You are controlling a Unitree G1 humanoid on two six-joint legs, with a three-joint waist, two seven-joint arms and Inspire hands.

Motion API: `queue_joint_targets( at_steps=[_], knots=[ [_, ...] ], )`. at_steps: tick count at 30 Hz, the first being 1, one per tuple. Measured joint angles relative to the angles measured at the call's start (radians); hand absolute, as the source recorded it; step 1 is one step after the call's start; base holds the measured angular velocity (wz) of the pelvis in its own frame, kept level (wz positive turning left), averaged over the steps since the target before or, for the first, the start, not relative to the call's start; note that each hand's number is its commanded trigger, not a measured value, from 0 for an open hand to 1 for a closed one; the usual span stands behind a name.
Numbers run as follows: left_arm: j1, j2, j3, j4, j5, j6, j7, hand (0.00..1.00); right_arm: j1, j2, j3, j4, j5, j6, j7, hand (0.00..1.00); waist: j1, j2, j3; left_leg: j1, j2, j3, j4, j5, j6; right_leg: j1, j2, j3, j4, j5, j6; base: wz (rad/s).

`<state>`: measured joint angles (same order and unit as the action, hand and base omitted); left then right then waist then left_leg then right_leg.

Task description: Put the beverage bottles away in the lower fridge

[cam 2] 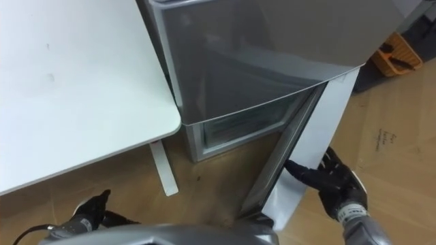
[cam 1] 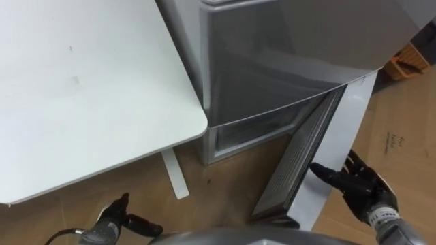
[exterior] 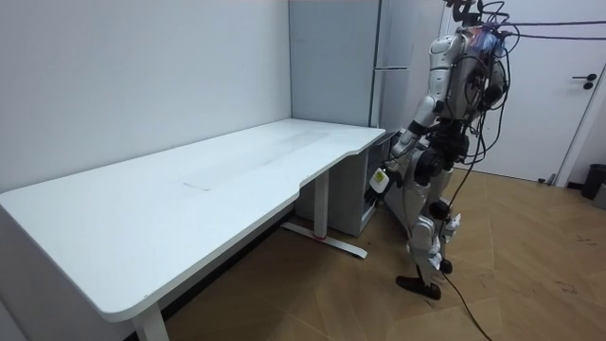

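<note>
The grey fridge [cam 1: 293,47] stands right in front of me, beside the white table. Its lower door [cam 1: 303,163] is swung partly open towards me, ribbed inner seal showing, and the lower compartment [cam 1: 252,129] shows as a pale strip behind it. My right hand [cam 1: 357,184] is open, its straight fingers against the door's outer face near the free edge. At the lower left, below the table edge, my left hand [cam 1: 116,218] hangs open and holds nothing. In the room view I stand upright facing the fridge [exterior: 379,114].
The white table [cam 1: 82,88] fills the left side, its corner close to the fridge. Its white foot [cam 1: 174,173] lies on the wooden floor below. An orange object [cam 1: 409,61] sits on the floor at the far right. A white door [exterior: 540,95] is behind me.
</note>
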<state>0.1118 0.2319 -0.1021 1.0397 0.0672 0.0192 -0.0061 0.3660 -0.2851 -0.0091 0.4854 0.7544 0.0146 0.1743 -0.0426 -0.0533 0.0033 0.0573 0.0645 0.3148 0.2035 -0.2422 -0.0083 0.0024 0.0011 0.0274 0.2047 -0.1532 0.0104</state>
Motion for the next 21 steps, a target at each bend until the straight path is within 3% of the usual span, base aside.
queue_joint_targets(
  at_steps=[12,16,18,21],
  knots=[
    [-0.008,0.003,-0.04,0.009,0.002,-0.003,0.026,0.0,0.0,0.002,0.054,-0.002,0.075,-0.041,-0.065,0.0,0.025,0.0,0.0018,-0.018,0.001,-0.007,0.002,0.003,0.003,-0.013,-0.002,-0.027,-0.001,0.012,0.0,0.0],
    [-0.036,0.001,-0.086,0.009,0.0,0.0,0.041,0.0,-0.001,0.011,0.094,-0.052,0.129,-0.06,-0.124,0.0,0.069,0.005,0.0024,-0.055,0.007,0.01,0.005,0.012,0.005,-0.058,0.001,-0.035,-0.001,0.034,-0.003,-0.16],
    [-0.056,0.002,-0.121,0.009,0.0,0.005,0.04,0.0,-0.018,0.025,0.143,-0.072,0.191,-0.082,-0.137,0.0,0.084,0.01,0.0046,-0.068,0.01,0.009,0.004,0.019,0.003,-0.071,0.001,-0.058,-0.001,0.041,-0.006,0.0],
    [-0.069,-0.015,-0.165,0.01,-0.003,0.011,0.04,0.0,-0.098,0.062,0.258,-0.073,0.287,-0.134,-0.127,0.0,0.106,0.04,0.0084,-0.07,0.013,0.006,0.001,0.026,-0.002,-0.076,0.005,-0.064,-0.001,0.043,-0.01,0.04]
  ],
)
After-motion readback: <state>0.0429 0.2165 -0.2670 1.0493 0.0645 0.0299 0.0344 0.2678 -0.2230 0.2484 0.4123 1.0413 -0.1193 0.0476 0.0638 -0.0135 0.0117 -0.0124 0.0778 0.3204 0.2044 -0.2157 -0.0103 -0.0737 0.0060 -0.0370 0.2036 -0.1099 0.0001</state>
